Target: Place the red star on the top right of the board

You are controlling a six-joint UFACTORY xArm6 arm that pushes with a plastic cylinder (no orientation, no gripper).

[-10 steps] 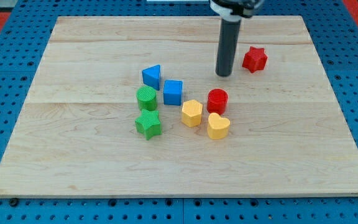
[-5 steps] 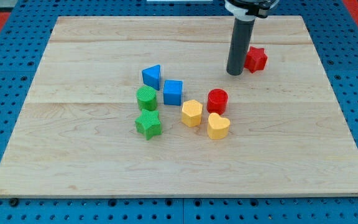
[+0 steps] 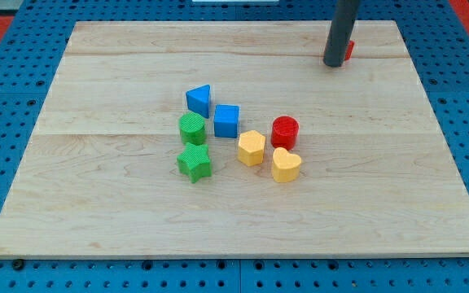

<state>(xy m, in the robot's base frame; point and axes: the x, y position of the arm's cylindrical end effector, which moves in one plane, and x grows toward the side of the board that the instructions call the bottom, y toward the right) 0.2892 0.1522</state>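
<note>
The red star [image 3: 348,50] lies near the top right of the wooden board [image 3: 120,212], mostly hidden behind my rod; only a red sliver shows at the rod's right side. My tip [image 3: 333,64] rests on the board touching the star's left and lower side.
A cluster sits mid-board: blue triangle [image 3: 199,99], blue cube [image 3: 226,121], green cylinder [image 3: 191,128], green star [image 3: 194,162], yellow hexagon [image 3: 252,147], red cylinder [image 3: 284,131], yellow heart [image 3: 286,164]. A blue pegboard surrounds the board.
My tip moved right and up the view, reached the red star and pushed it up and slightly right toward the top right corner. The other blocks stayed put.
</note>
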